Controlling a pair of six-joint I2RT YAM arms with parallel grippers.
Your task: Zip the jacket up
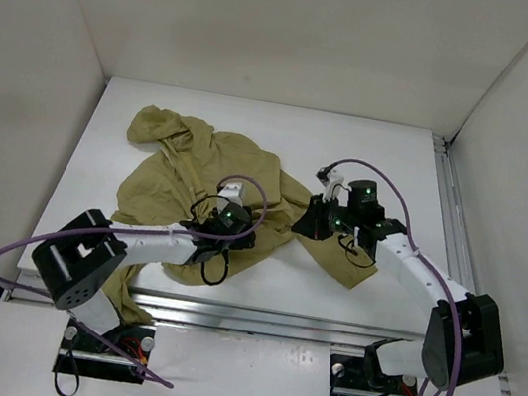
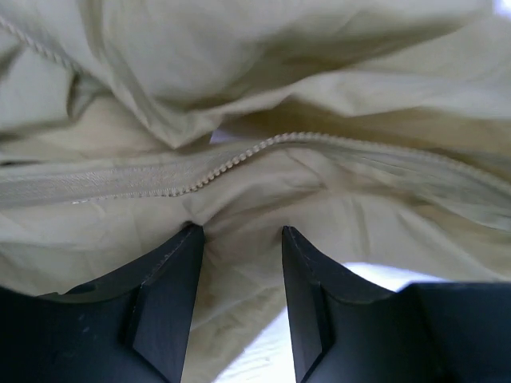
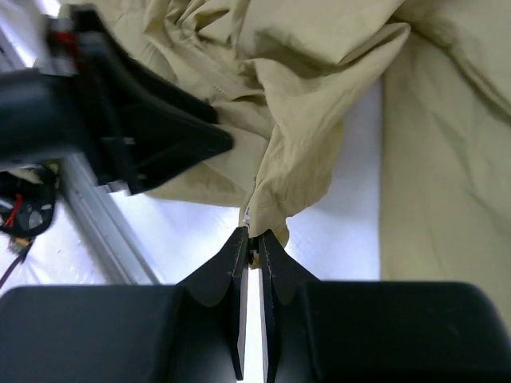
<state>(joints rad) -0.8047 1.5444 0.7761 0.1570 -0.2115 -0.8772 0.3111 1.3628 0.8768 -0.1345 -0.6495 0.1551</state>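
We see our left gripper (image 2: 239, 233) with jaws parted, holding nothing, tips close to the jacket (image 1: 194, 162) beneath its zipper teeth (image 2: 239, 155). Our right gripper (image 3: 251, 238) pinches a bunched jacket edge, perhaps the zipper end. The jacket lies crumpled mid-table (image 1: 382, 151), its near-left part hidden under the left arm.

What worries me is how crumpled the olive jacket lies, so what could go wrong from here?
1. The right gripper is shut on only a small bunched fold of the olive-khaki thin fabric jacket; a pull may slip it free.
2. The left gripper is open over loose cloth, short of the row of pale zipper teeth; closing there would likely grab fabric, not zipper.
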